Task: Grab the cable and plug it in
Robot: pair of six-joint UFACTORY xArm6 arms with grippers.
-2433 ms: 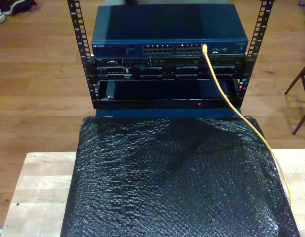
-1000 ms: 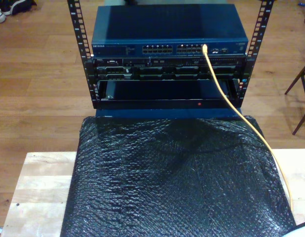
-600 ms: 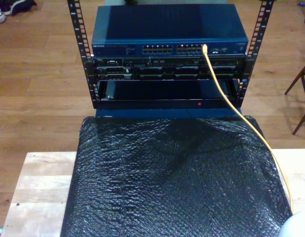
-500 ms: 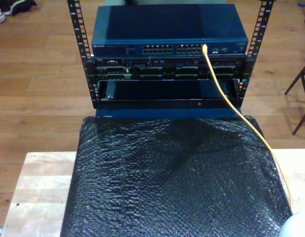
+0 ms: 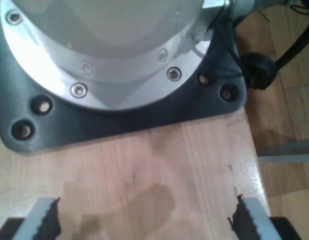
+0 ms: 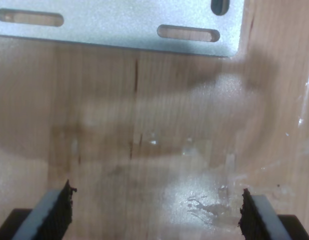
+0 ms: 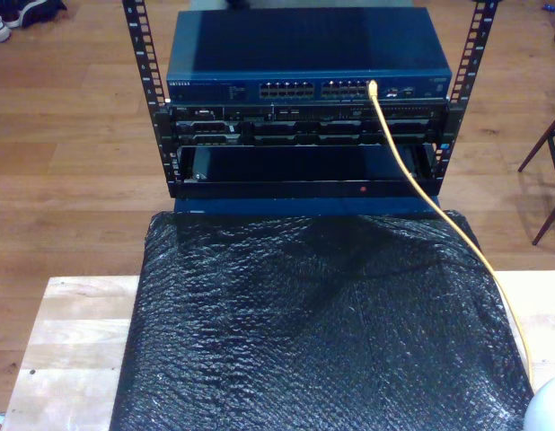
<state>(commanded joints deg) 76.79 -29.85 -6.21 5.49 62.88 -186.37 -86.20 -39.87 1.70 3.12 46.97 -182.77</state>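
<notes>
The cable (image 7: 436, 207), plug seated in the switch (image 7: 309, 87), runs lengthwise down the exterior view's right side over the black sheet (image 7: 322, 332), while my first gripper (image 5: 144, 220) and second gripper (image 6: 155, 207) hang spread and empty over bare tabletop (image 6: 144, 125), well apart from it.

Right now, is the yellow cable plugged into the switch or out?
Plugged in: the cable ends in a port on the blue switch, then trails down over the black mat.

Glossy crinkled black plastic sheet (image 7: 322, 332) covers a pale matt wooden table (image 7: 71, 341); smooth yellow cable (image 7: 421, 193)
</notes>
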